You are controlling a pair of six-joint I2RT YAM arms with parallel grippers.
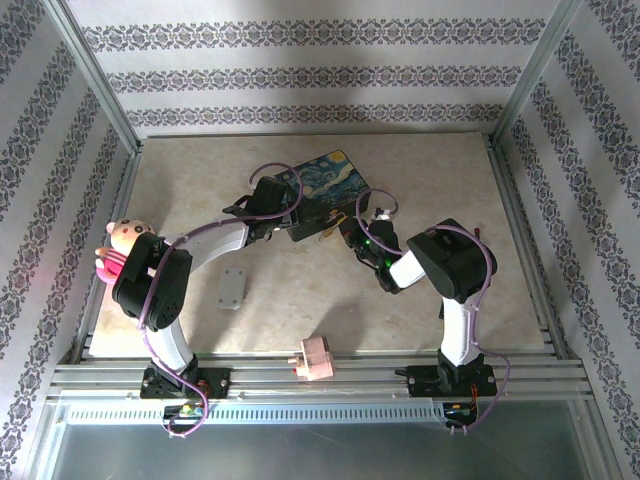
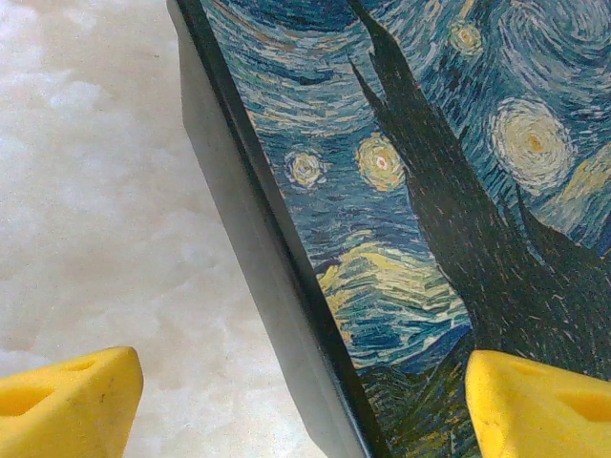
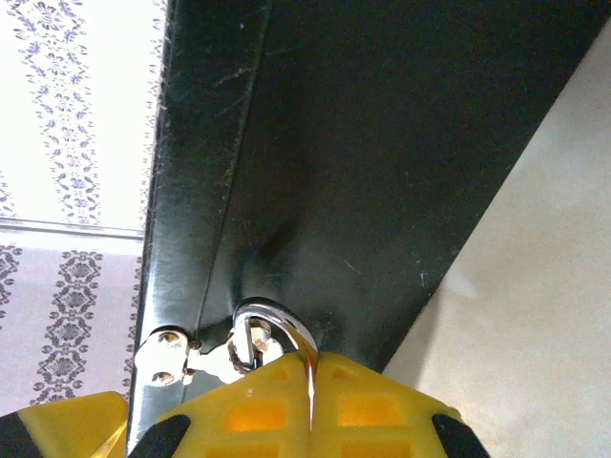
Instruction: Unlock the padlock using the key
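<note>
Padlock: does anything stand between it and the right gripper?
Nothing visible does. The right gripper is shut right at the padlock; its silver shackle, hooked through the tin's latch, rises from between the yellow fingers. The padlock's body is hidden.

tin (image 2: 401, 191) lid: glossy printed surface — side wall dark, smooth, finely scratched | shackle of the padlock (image 3: 291, 324): polished silver metal | latch (image 3: 177, 361): bright stamped metal | left gripper (image 2: 301, 405) fingers (image 2: 67, 401): yellow plastic, matt | table (image 2: 86, 191): cream marbled, stone-like — faint sheen | frame rails (image 1: 330, 380): bare grey metal
</note>
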